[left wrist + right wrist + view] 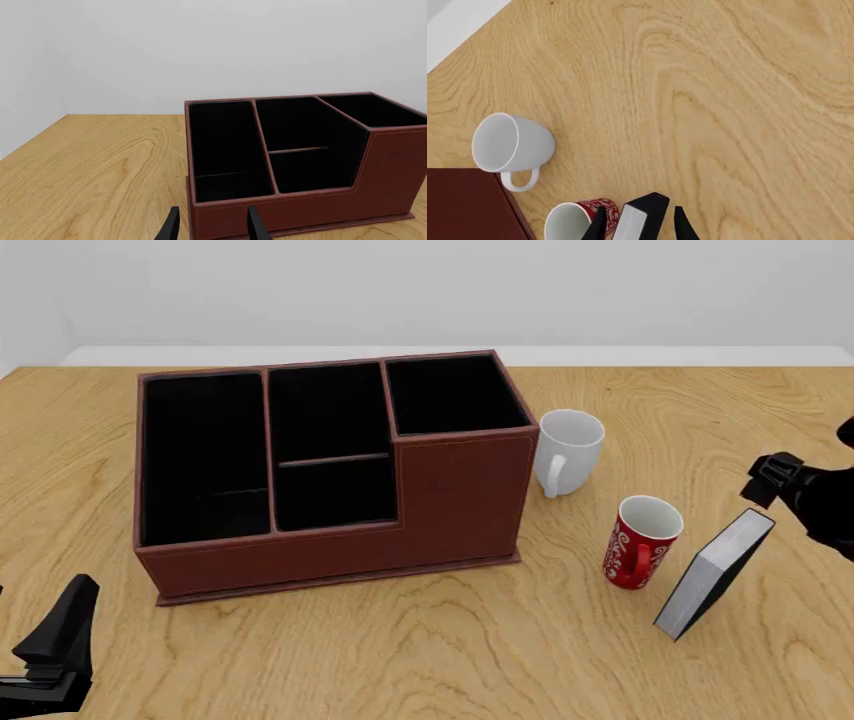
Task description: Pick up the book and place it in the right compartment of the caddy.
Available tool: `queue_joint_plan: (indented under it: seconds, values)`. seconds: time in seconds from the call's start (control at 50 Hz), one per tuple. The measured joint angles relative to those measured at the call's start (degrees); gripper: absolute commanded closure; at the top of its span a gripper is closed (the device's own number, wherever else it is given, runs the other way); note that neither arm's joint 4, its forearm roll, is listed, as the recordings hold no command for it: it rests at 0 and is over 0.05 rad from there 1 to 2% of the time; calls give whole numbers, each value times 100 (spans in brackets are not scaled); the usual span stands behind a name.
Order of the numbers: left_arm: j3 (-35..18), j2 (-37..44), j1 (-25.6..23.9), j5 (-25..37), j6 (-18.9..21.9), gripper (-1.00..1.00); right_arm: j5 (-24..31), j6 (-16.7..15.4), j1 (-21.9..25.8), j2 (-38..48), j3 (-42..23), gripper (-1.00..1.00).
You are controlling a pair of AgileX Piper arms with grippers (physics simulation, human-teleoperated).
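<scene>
A: Item one, the book [717, 573]. Where does it stand?

B: On the table [400, 650], right side, just beside the red mug [641, 541]. Black cover, white page edges. Its long axis runs upward, tilted, the top corner leaning to the right and away toward the right gripper [637, 227].

A: Is that gripper holding it?

B: In the right wrist view the two fingers sit on either side of the book's top, close against it. Whether they press on it I cannot tell.

A: Item two, the mugs.

B: Red mug upright, white inside, nothing in it that I can see. White mug [569, 451] upright further back, between the red mug and the caddy [454, 500], near the caddy's right wall, handle toward the front.

A: Item three, the caddy.

B: Reddish-brown box, black lining, stepped front, left of the mugs. Three bays side by side: left, middle with a cross divider, and a taller right one at the back. All show only black lining.

A: And the left gripper [212, 227]?

B: Low at the near left, in front of the caddy, fingers parted, grasping nothing.
</scene>
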Motion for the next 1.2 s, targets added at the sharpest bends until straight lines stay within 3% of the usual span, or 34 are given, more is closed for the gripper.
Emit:
queue_joint_plan:
  seconds: [1.2]
  values:
    - [0, 0, 0, 0, 0, -100, -742, 546, 323, 390, 635, -100]
